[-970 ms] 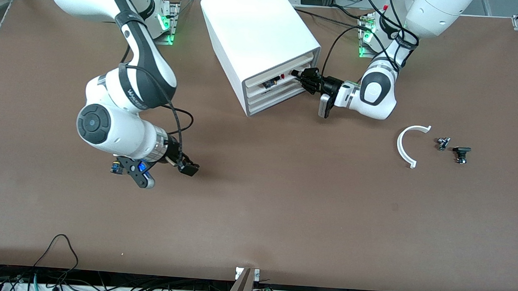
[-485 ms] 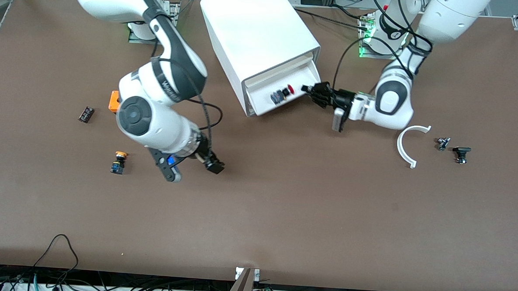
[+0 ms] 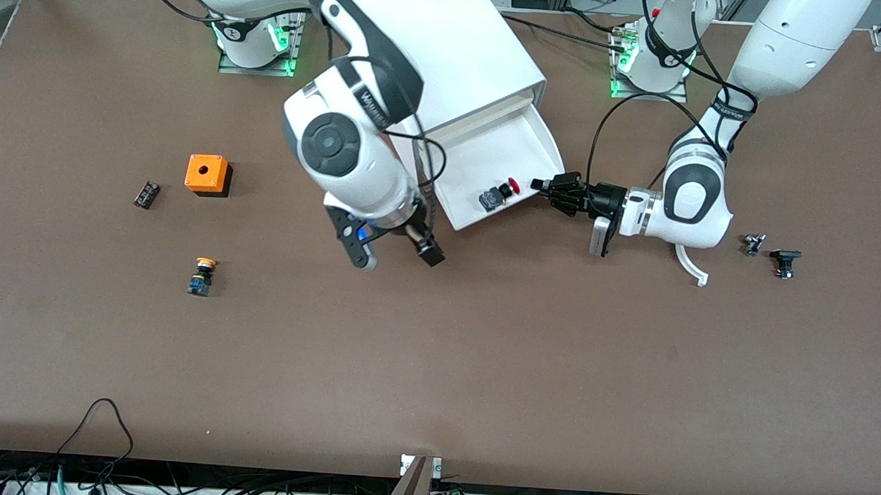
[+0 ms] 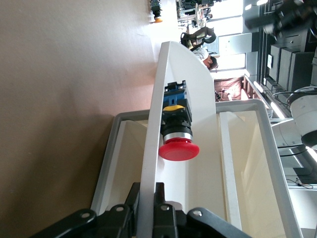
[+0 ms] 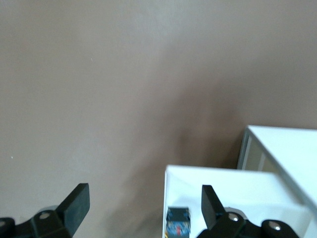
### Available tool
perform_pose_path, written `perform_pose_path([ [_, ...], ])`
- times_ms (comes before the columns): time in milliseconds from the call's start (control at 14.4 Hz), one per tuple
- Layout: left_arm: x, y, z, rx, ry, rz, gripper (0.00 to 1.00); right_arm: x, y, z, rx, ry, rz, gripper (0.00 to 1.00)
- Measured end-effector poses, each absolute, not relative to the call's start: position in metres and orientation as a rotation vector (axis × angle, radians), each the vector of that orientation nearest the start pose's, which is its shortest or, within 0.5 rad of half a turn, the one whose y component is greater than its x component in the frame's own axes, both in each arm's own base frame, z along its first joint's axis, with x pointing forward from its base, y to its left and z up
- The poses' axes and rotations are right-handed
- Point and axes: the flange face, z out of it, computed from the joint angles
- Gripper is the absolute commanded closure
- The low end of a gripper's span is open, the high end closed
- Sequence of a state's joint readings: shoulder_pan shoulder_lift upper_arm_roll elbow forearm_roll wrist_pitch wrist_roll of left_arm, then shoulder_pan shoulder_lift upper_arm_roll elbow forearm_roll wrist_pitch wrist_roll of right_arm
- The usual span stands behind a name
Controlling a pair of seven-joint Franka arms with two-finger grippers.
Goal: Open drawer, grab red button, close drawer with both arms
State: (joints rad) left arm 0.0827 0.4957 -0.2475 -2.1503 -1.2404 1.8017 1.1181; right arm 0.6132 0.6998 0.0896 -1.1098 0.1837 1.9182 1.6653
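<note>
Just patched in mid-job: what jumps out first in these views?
The drawer stands pulled far out of the white cabinet, with the left claw shut on its front corner. Inside, near the front wall, lies the red-capped button. The right claw hangs open over the table just beside the drawer's other front corner.

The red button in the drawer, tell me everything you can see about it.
The button is a small push button with a round red mushroom cap, a silver and black collar with a yellow ring beneath it, and a blue-black block base. It looks like plastic. It lies on its side on the floor of the pulled-out white drawer, near the front wall, cap pointing toward the left gripper, which is shut on that drawer's front edge. Nothing grips the button; the open right gripper hangs above the table beside the drawer.
</note>
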Motion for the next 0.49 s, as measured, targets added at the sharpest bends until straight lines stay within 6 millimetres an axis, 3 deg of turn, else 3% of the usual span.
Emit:
perform_pose_path([
  [347, 0.500, -0.157, 0.183, 1.817, -0.298, -0.185, 0.00, 0.537, 0.538, 0.415, -2.539, 1.538, 0.229, 0.00],
  [485, 0.508, -0.150, 0.191, 1.843, -0.298, -0.222, 0.00, 0.519, 0.557, 0.403, -2.546, 1.571, 0.224, 0.00],
])
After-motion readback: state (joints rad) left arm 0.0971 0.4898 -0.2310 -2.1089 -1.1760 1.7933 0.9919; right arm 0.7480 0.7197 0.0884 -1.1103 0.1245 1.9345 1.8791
